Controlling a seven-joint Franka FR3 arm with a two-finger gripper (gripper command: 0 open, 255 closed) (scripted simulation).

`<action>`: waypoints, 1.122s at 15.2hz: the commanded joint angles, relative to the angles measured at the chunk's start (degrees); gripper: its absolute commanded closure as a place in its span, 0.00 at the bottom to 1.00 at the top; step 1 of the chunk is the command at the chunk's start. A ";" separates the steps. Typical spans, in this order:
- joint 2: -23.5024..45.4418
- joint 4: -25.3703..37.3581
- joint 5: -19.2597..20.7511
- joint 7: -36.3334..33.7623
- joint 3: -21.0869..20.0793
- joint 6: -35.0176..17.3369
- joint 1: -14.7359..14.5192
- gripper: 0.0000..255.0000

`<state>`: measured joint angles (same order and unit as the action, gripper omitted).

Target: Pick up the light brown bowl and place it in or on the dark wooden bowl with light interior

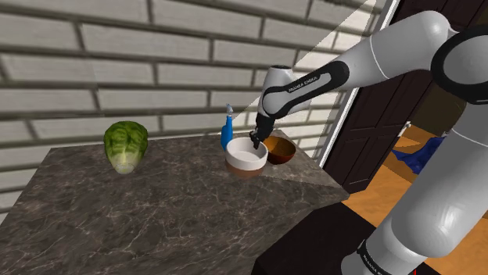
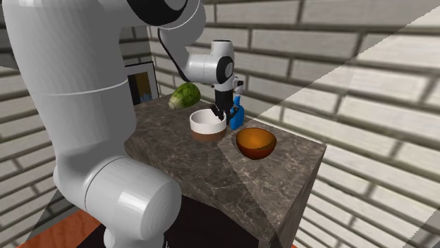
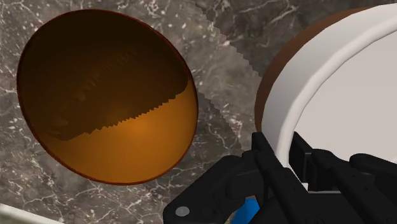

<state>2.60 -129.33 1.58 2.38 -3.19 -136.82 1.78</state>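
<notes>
End effector (image 1: 256, 145) closed on rim of dark brown, white-lined bowl (image 1: 245, 161); glossy orange-brown bowl (image 1: 281, 151) just beside, on grey marble bench (image 1: 156, 215)

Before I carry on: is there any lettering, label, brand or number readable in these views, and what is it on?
"FRANKA EMIKA": white lettering on the arm's dark band, in the shoulder view.
Small white marks on the arm's lower dark joint: too small to read.
Blue spray bottle: no label can be read.
</notes>
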 commanded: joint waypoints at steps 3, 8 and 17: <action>-1.70 1.30 -0.20 0.06 -0.06 3.00 -0.05 1.00; -3.69 3.11 -0.42 0.26 -0.06 6.78 -0.05 1.00; -6.16 6.51 -0.77 1.96 0.70 12.63 0.60 1.00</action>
<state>-3.24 -123.16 0.88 3.53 -2.89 -124.82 2.03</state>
